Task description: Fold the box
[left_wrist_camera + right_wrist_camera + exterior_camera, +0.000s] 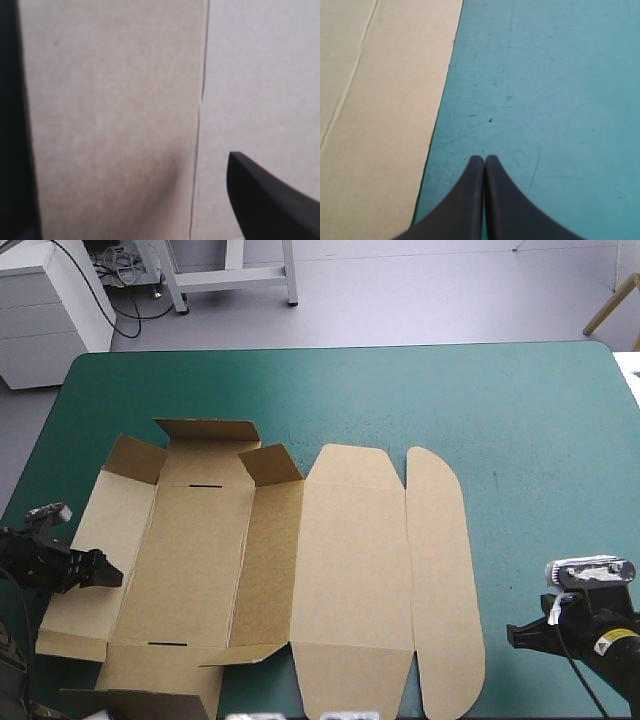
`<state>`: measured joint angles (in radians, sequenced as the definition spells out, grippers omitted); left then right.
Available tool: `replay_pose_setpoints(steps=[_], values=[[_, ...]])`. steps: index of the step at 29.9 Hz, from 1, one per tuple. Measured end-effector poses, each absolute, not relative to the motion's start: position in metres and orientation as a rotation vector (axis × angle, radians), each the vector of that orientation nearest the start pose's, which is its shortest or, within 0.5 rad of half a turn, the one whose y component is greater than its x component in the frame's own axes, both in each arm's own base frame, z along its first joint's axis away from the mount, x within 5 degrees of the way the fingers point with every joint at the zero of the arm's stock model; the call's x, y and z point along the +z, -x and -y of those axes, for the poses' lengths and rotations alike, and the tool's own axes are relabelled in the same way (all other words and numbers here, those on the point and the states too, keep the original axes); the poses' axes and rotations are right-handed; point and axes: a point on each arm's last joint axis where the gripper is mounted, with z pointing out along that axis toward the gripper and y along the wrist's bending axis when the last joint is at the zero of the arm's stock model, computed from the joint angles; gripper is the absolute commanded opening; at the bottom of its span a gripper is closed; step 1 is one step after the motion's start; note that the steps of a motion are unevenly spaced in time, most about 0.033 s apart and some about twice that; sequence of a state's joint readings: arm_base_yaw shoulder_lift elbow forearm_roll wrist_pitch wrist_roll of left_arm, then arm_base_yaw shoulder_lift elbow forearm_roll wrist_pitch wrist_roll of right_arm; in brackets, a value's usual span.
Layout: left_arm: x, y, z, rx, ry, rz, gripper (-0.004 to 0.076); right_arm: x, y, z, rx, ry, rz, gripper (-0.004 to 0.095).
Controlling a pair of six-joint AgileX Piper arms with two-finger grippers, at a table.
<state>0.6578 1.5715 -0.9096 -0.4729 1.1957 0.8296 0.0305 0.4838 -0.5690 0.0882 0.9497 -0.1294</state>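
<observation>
Mostly flat, the box (300,570) lies on the table (520,420); our left gripper (108,576) gapes over its left edge, and our right gripper (484,159) sits pinched together, empty, near the front right corner.

Left arm (35,558) comes in low from the left, wrist tilted steeply down. Left claw (108,575) points across toward the other arm's side, its 2 black fingers apart. 1 finger (270,200) shows at a bottom corner of the wrist view; the other is just a dark strip at the opposite edge. Right arm (605,650) sits low at near right. Right claw (485,160) has both fingers pressed together in 1 pointed arch, nothing between them.
</observation>
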Motion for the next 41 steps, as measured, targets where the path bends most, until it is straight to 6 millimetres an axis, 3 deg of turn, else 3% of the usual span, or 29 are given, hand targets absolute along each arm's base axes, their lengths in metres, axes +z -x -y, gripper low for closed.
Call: replay_pose_setpoints(steps=[4,10,14,36,41], values=[[0.206,-0.221,-0.119,-0.655,0.066,-2.934,0.0426,0.290,-0.076,-0.009,0.061,0.162,-2.339,-0.0019],[0.202,-0.222,-0.117,-0.675,0.068,-2.941,0.0113,0.290,-0.076,-0.009,0.061,0.162,-2.339,-0.0019],[0.203,-0.222,-0.116,-0.694,0.070,-2.937,-0.0001,0.290,-0.076,-0.009,0.061,0.162,-2.339,-0.0019],[0.209,-0.233,-0.096,-0.749,0.007,-2.930,-0.0010,0.290,-0.076,-0.009,0.061,0.162,-2.339,-0.0019],[0.226,-0.257,-0.087,-0.649,-0.085,-2.919,-0.0010,0.290,-0.076,-0.009,0.061,0.162,-2.339,-0.0019]])
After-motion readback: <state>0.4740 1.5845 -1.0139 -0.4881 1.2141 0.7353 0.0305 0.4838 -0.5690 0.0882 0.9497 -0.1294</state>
